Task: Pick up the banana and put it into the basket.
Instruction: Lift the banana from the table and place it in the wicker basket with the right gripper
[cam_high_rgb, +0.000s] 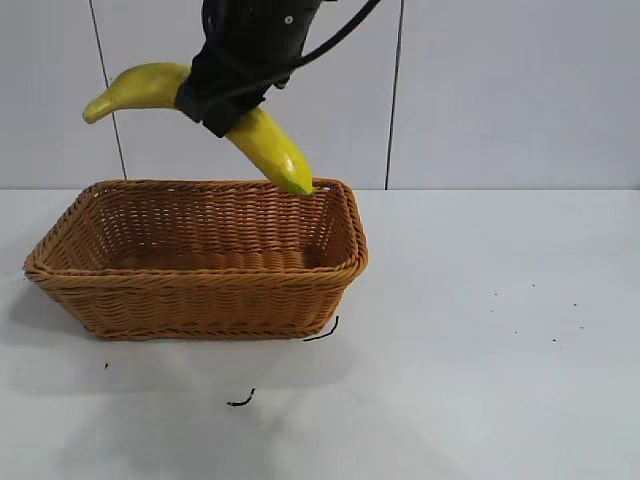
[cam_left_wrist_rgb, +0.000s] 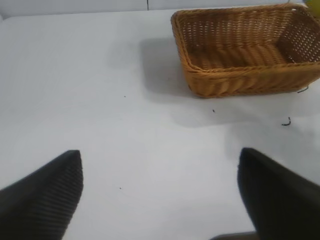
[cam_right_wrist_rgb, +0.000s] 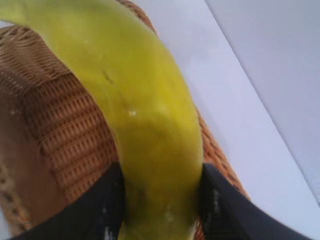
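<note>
The yellow banana (cam_high_rgb: 265, 143) hangs in the air above the back of the brown wicker basket (cam_high_rgb: 200, 290). My right gripper (cam_high_rgb: 225, 95) is shut on the banana's middle; one end points left, the other dips toward the basket's back right corner. In the right wrist view the banana (cam_right_wrist_rgb: 145, 120) fills the frame between the black fingers (cam_right_wrist_rgb: 95, 210), with the basket (cam_right_wrist_rgb: 55, 125) below. My left gripper (cam_left_wrist_rgb: 160, 195) is open and empty over the bare table, away from the basket (cam_left_wrist_rgb: 240, 80).
The white table (cam_high_rgb: 480, 340) carries a few small dark specks and a short black thread (cam_high_rgb: 240, 401) in front of the basket. A white panelled wall stands behind.
</note>
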